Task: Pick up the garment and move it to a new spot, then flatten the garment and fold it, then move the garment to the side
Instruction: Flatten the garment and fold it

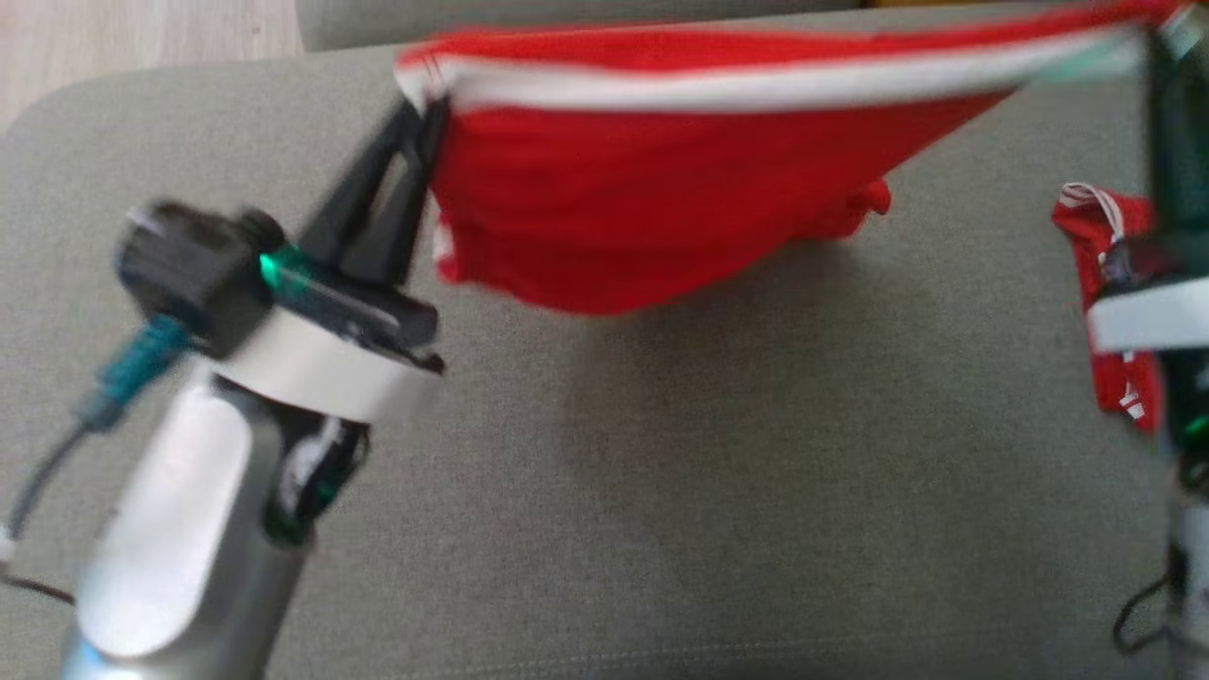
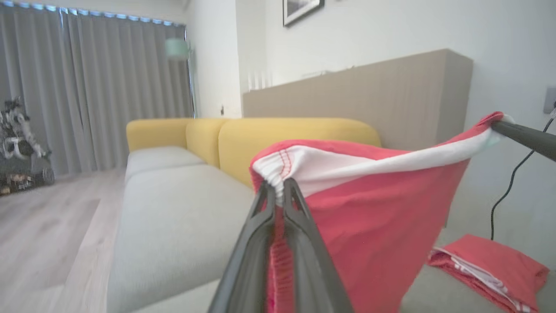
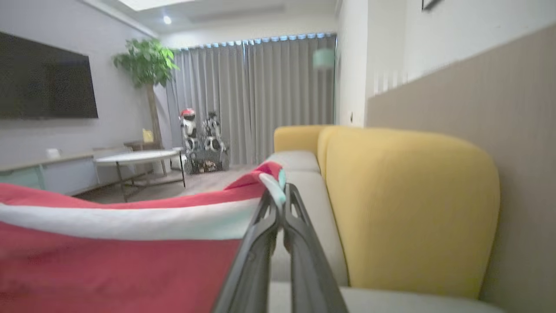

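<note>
Grey sofa seat (image 1: 661,491) with a yellow backrest (image 3: 408,204) lies under the work. Red shorts (image 1: 642,217) hang in the air above the far part of the seat, stretched by the waistband between both arms, white lining showing along the top. The left claw (image 1: 427,113) is clenched on the bunched left end of the waistband, and the right claw (image 3: 280,198) is clenched on the other end. Loose red cloth sags towards the cushion – whether it touches, I cannot tell. A second red garment (image 2: 491,265) lies folded near the seat's right edge.
</note>
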